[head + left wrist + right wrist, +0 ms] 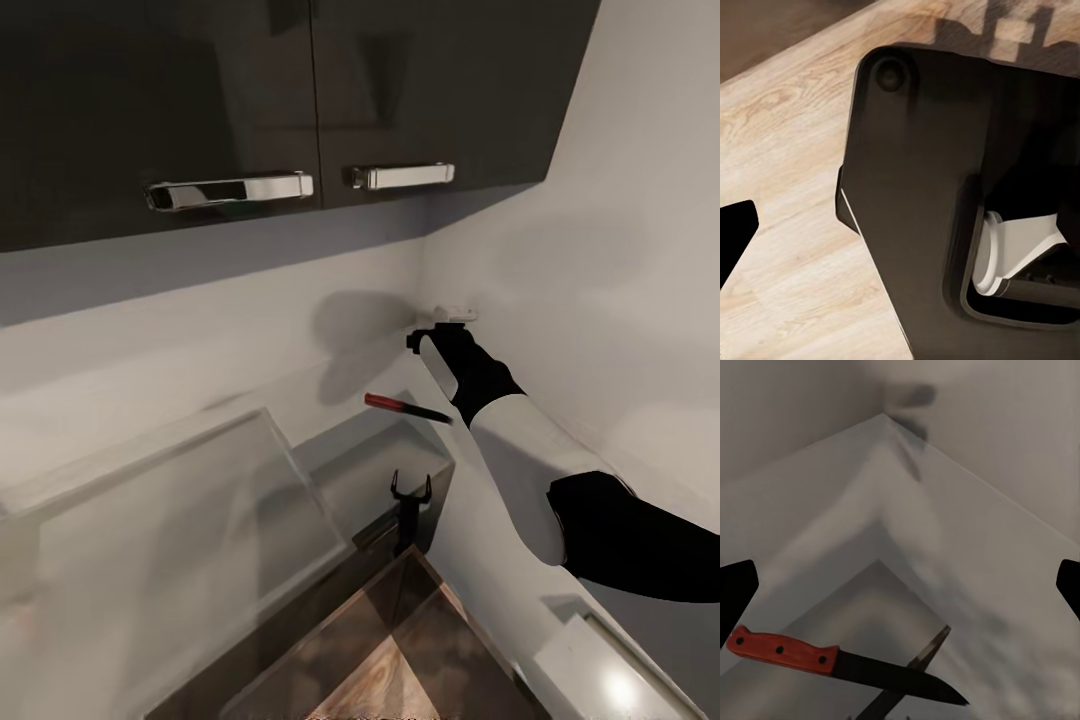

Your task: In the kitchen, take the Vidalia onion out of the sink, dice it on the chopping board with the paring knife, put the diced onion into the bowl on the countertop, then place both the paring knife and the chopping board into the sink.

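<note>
The paring knife [405,407], with a red handle and a dark pointed blade, shows level above a grey recess that looks like the sink [372,468]. Nothing grips it. My right gripper [445,322] is raised into the wall corner, above and beyond the knife. In the right wrist view the knife [832,660] lies across the frame and my right gripper [900,585] is open, its fingertips [735,592] far apart at the edges. My left gripper [900,232] points down at the floor, one dark fingertip [735,234] at the frame edge. The onion, chopping board and bowl are out of view.
Dark glossy upper cabinets [250,90] with chrome handles [230,190] hang overhead. A pale grey countertop slab [150,540] slopes across the left. A black forked post [410,495] stands by the recess. Wood floor [787,150] and my dark base [930,165] lie below.
</note>
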{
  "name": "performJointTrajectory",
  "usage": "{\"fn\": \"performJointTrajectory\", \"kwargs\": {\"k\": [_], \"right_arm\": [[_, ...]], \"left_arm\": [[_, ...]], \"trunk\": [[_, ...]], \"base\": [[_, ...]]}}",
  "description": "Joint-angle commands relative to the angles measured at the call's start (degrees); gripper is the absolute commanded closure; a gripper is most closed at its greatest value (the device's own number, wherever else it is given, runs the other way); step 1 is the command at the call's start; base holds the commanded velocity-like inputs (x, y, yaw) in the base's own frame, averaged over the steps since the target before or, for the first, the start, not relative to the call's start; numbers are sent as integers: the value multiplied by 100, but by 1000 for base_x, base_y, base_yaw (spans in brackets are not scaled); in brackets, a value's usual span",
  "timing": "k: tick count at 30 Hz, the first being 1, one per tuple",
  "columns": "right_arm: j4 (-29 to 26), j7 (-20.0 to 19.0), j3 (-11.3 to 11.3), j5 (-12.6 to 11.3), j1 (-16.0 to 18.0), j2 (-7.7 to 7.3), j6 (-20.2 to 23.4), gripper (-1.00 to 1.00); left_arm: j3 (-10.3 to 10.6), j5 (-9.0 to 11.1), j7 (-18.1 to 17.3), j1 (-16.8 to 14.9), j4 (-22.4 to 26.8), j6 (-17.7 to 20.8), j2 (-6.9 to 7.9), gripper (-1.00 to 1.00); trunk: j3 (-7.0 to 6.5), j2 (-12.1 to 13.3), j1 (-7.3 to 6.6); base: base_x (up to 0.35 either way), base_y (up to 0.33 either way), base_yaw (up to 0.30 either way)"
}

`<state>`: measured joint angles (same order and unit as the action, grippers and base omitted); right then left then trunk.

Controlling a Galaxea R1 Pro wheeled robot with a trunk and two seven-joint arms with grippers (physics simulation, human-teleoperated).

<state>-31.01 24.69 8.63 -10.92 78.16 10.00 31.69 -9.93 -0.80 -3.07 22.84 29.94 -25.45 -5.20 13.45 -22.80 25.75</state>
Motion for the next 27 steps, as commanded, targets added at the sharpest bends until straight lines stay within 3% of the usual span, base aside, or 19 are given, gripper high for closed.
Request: {"fn": "performJointTrajectory", "kwargs": {"k": [1,8,14,19,27], "right_arm": [[-2,53,26,-60,6,0,13,-100],[-2,54,91,-59,6,0,13,-100],[-11,48,354,-59,7,0,-22,-100],[-37,49,447,-59,6,0,-304,-100],[31,-320,786,-53,16,0,-420,-100]], "left_arm": [[-36,-9,-31,2,2,-3,-7,-100],[-36,-22,-30,1,-72,-9,-7,-100],[-36,-22,-30,1,-78,-12,-7,-100],[-36,-17,-31,1,-82,-12,-7,-100],[-36,-16,-35,1,-99,-12,-7,-100]], "trunk": [[20,-12,3],[84,-12,3],[139,-12,3],[184,-12,3],[207,-12,3]], "base": [[0,0,0],[0,0,0],[0,0,0],[0,0,0],[0,0,0]]}}
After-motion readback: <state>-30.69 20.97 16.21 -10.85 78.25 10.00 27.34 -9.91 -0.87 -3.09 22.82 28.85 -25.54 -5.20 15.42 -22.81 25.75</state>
